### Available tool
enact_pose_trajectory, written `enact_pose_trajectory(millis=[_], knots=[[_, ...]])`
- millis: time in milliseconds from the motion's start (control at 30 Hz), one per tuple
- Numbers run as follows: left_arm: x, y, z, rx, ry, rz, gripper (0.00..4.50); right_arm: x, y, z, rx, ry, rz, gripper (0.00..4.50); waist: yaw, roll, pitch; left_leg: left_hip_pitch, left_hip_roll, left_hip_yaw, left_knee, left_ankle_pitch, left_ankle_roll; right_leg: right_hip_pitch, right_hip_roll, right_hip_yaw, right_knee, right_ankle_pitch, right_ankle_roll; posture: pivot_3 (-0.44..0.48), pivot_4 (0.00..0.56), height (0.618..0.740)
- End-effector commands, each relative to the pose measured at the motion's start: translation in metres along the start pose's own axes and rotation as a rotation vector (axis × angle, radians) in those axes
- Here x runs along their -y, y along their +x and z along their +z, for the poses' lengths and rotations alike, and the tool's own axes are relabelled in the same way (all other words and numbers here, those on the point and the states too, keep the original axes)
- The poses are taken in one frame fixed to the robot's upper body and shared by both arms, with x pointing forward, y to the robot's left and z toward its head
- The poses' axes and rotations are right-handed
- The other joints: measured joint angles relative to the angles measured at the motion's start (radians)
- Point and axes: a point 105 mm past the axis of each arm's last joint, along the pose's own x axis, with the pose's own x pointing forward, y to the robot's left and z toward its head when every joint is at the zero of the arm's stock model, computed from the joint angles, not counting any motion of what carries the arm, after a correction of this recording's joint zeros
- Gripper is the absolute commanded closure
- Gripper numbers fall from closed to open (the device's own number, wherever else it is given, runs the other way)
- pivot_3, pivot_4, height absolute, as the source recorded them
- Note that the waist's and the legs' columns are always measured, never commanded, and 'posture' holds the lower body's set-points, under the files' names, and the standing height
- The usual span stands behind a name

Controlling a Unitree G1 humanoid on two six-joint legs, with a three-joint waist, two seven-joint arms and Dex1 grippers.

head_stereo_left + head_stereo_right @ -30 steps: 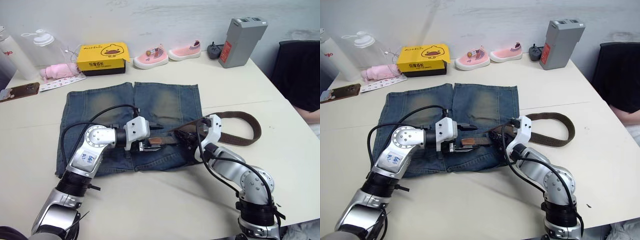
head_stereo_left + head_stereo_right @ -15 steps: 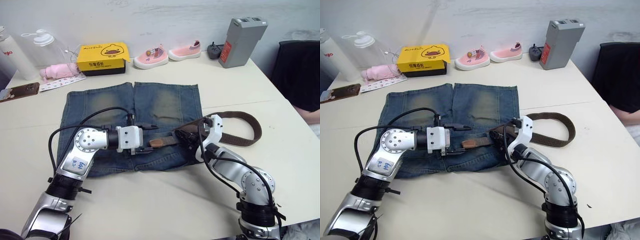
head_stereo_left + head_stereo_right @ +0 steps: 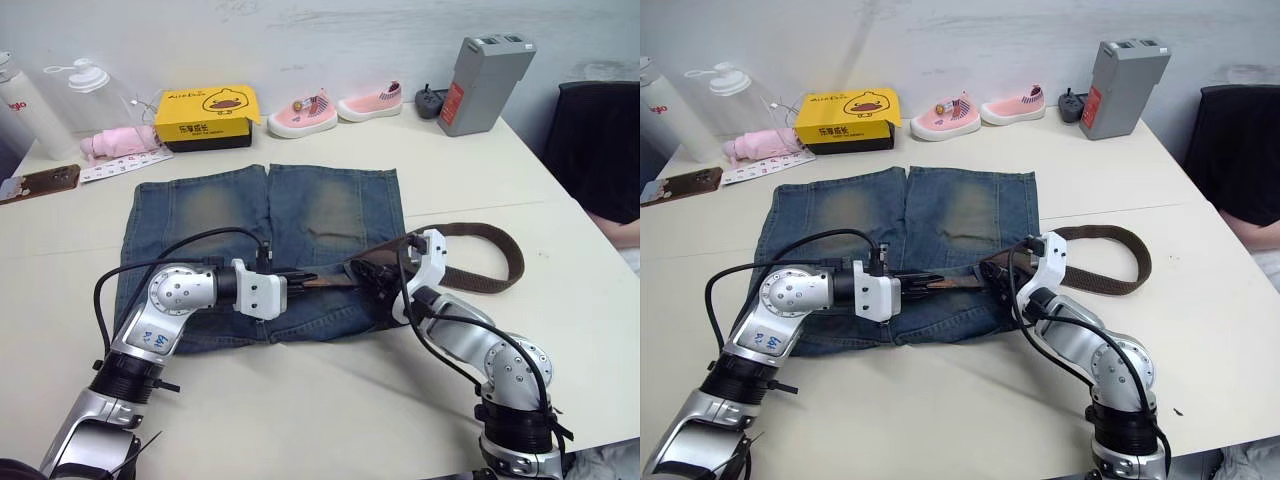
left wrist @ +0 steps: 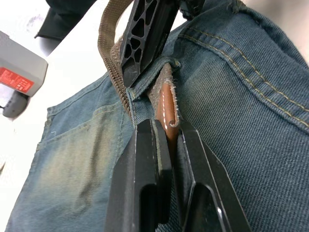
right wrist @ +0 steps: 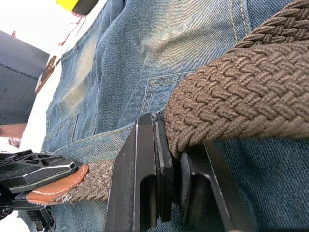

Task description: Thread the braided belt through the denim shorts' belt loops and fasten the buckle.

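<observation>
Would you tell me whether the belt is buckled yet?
Not buckled: the belt trails in a loop off the shorts, its tip between the left hand fingers.

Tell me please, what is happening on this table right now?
A two-armed robot is threading a braided belt through denim shorts spread flat on the table. The left gripper is shut on the belt's leather tip at the waistband. The right gripper is shut on the braided part a little further back. The rest of the belt loops out onto the table beside the shorts.
</observation>
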Motion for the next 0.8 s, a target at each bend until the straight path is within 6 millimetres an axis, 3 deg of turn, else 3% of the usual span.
enact_pose_trajectory(millis=[33, 167, 200, 267, 333, 467, 600, 700, 800], knots=[[-0.007, -0.004, 0.001, -0.01, 0.001, 0.04, 4.5, -0.018, -0.026, 0.03, 0.095, -0.059, 0.109, 1.96, 0.002, 0.0, 0.0, 0.0, 0.0, 0.0, 0.0, 0.0, 0.0, 0.0, 0.0, 0.0, 0.0, 0.0, 0.0, 0.0, 0.15, 0.636], [-0.008, -0.004, 0.008, 0.015, -0.026, 0.049, 4.5, -0.034, -0.063, 0.029, -0.014, -0.426, 0.225, 0.14, 0.009, 0.001, 0.0, -0.001, -0.002, 0.0, -0.001, 0.0, 0.002, 0.0, 0.0, -0.001, -0.002, 0.0, 0.0, 0.0, 0.15, 0.636], [-0.007, -0.005, 0.008, 0.017, -0.031, 0.043, 4.5, -0.04, -0.069, 0.025, -0.044, -0.508, 0.264, 0.06, 0.011, 0.001, 0.0, 0.0, -0.001, 0.0, -0.001, 0.0, 0.002, 0.001, -0.001, -0.001, -0.004, 0.0, 0.001, 0.0, 0.15, 0.636], [-0.007, -0.007, 0.011, 0.027, -0.066, 0.045, 4.5, -0.054, -0.08, 0.014, -0.102, -0.69, 0.355, 0.06, 0.009, 0.001, 0.0, 0.001, 0.001, -0.001, -0.003, 0.0, 0.002, 0.004, 0.0, -0.003, -0.009, 0.001, 0.002, 0.0, 0.15, 0.636], [-0.007, -0.009, 0.013, 0.03, -0.093, 0.032, 4.5, -0.055, -0.085, -0.002, -0.189, -0.92, 0.389, 0.06, 0.009, 0.001, 0.001, 0.002, 0.003, -0.001, -0.003, 0.001, 0.002, 0.006, 0.0, -0.004, -0.01, 0.002, 0.003, 0.0, 0.15, 0.636], [-0.009, -0.014, 0.016, 0.03, -0.111, 0.031, 4.5, -0.029, -0.078, -0.03, -0.336, -1.405, 0.39, 0.06, 0.019, 0.002, 0.001, 0.004, 0.001, -0.001, -0.003, 0.001, 0.002, 0.012, 0.0, -0.01, -0.017, 0.004, 0.008, 0.0, 0.15, 0.636], [-0.011, -0.021, 0.019, 0.012, -0.098, 0.041, 4.5, -0.014, -0.062, -0.04, -0.292, -1.622, 0.392, 0.06, 0.026, 0.001, 0.002, 0.002, 0.0, -0.001, -0.002, 0.001, 0.003, 0.013, -0.003, -0.014, -0.02, 0.005, 0.01, 0.0, 0.15, 0.636], [-0.011, -0.028, 0.019, -0.01, -0.079, 0.047, 4.5, 0.005, -0.048, -0.038, -0.272, -1.725, 0.28, 0.06, 0.028, 0.001, 0.002, 0.001, 0.0, -0.001, -0.001, 0.001, 0.004, 0.012, -0.003, -0.014, -0.019, 0.005, 0.01, 0.0, 0.15, 0.636], [-0.006, -0.034, 0.022, -0.025, -0.045, 0.025, 4.5, 0.021, -0.043, -0.035, -0.289, -1.694, 0.185, 1.35, 0.03, 0.001, 0.002, 0.001, 0.0, -0.001, -0.001, 0.001, 0.003, 0.012, -0.003, -0.013, -0.018, 0.005, 0.009, 0.0, 0.15, 0.636]])
